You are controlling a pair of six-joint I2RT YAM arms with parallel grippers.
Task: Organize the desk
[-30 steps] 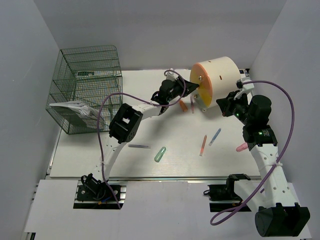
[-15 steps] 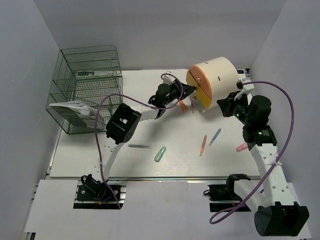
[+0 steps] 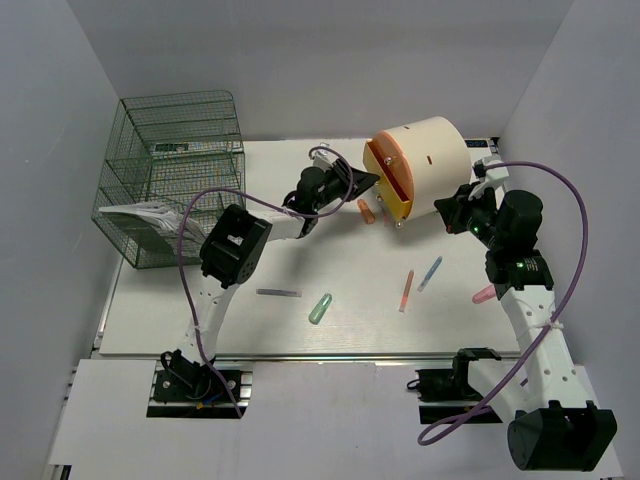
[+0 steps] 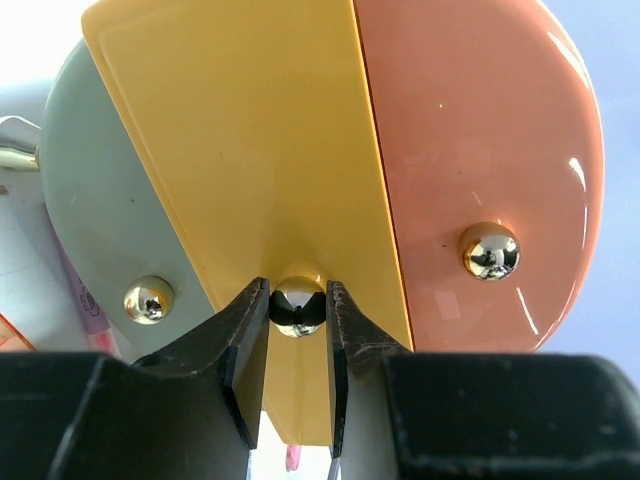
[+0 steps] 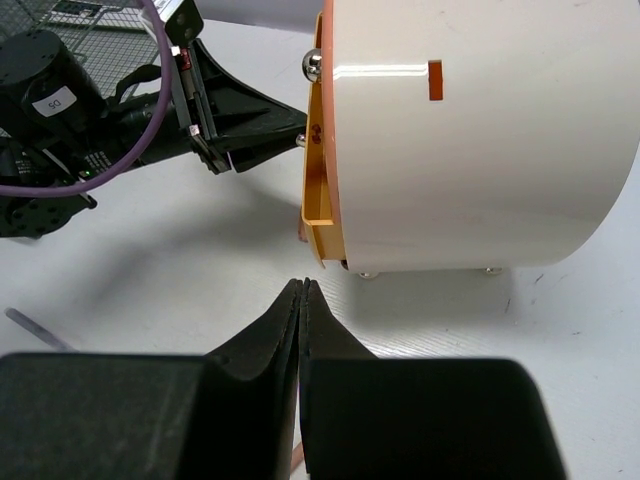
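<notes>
The left gripper (image 4: 298,302) has its jaws clamped on the small gold knob (image 4: 298,304) in the middle of a yellow drawer front (image 4: 240,150). One finger presses each side of the ball. That yellow wedge stands out from the face of the cream cylinder (image 3: 432,160), which lies on its side at the far right of the desk (image 3: 250,325). An orange panel (image 4: 480,130) is on one side of the wedge and a pale grey one (image 4: 85,200) on the other, each with its own gold knob. Behind the left jaws the wrist is level. The forearm runs back leftward to a raised elbow near the green wire rack (image 3: 175,170), then drops to the base at the near left edge. The right gripper (image 5: 302,290) has its jaws pressed together with nothing between them. Its tips hang over bare desk just beside the cylinder's near side without touching it. Its arm climbs from the near right base, bends at the elbow and points the wrist leftward. Several pens lie loose on the desk, among them a green one (image 3: 320,308) and a blue one (image 3: 430,273).
</notes>
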